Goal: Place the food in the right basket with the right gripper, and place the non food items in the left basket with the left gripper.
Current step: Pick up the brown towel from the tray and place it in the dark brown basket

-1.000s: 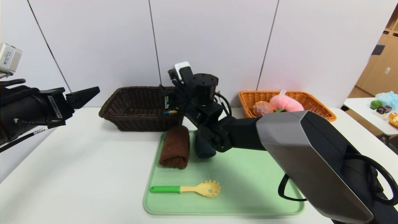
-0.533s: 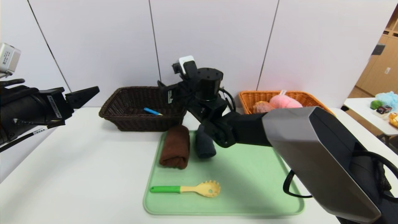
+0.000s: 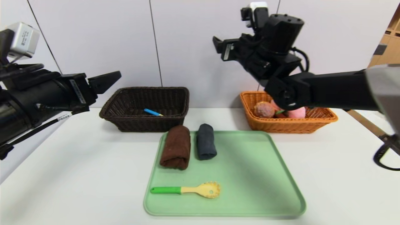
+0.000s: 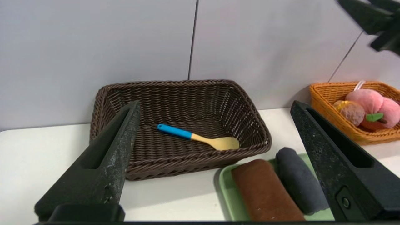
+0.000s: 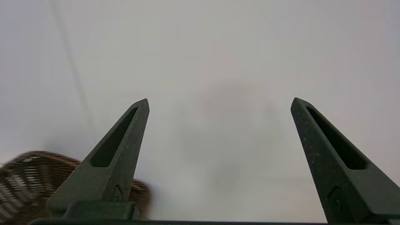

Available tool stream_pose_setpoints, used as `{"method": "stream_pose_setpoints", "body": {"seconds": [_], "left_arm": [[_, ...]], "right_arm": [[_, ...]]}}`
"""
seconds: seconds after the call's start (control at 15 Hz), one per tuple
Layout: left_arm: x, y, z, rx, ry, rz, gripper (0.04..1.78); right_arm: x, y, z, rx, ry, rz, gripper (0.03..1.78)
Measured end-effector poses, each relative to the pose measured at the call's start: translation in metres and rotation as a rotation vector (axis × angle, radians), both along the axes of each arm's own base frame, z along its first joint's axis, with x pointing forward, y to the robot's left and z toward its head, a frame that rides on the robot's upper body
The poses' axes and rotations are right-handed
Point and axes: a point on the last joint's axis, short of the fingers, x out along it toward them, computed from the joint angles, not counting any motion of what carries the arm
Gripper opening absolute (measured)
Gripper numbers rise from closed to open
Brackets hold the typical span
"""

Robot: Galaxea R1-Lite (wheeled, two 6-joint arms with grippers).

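Right tool [image 5: 218, 103] spread, raised above orange basket [image 3: 325, 120], left tool [image 4: 215, 107] spread, tray [image 3: 250, 175] unobstructed

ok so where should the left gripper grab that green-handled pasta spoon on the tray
Best on the straight green handle of the pasta spoon, coming down from above with the jaws across its width. It lies flat on the green tray, handle toward the robot's left and clear of both rolled towels. The left gripper is open.

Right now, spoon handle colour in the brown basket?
Blue handle, wooden bowl; clearest in left wrist view.
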Motion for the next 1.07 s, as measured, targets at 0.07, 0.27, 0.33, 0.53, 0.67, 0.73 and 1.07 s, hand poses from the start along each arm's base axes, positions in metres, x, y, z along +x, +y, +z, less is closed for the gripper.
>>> {"method": "stream_pose_setpoints", "body": {"seconds": [0.07, 0.27, 0.33, 0.53, 0.67, 0.73, 1.07], "left_arm": [[0.002, -0.006, -0.002, -0.001, 0.008, -0.009, 1.69], [0.011, -0.017, -0.005, -0.002, 0.004, -0.039, 1.69], [0.015, -0.019, -0.007, -0.002, 0.002, -0.035, 1.69], [0.023, -0.023, -0.015, 0.005, 0.026, -0.032, 1.69], [0.027, -0.025, -0.021, 0.008, 0.036, -0.034, 1.69], [0.028, -0.026, -0.024, 0.009, 0.043, -0.032, 1.69], [0.025, -0.046, -0.043, -0.001, 0.109, -0.097, 1.69]], "right_arm": [[-0.006, -0.026, 0.004, -0.027, 0.018, -0.051, 1.59], [-0.036, -0.106, 0.011, -0.086, 0.069, -0.2, 1.63], [-0.052, -0.131, 0.014, -0.097, 0.079, -0.25, 1.64], [-0.109, -0.194, 0.013, -0.141, 0.139, -0.405, 1.66], [-0.151, -0.214, 0.0, -0.166, 0.216, -0.447, 1.67], [-0.169, -0.219, -0.008, -0.174, 0.253, -0.455, 1.68], [-0.214, -0.225, -0.041, -0.149, 0.347, -0.466, 1.69]]}}
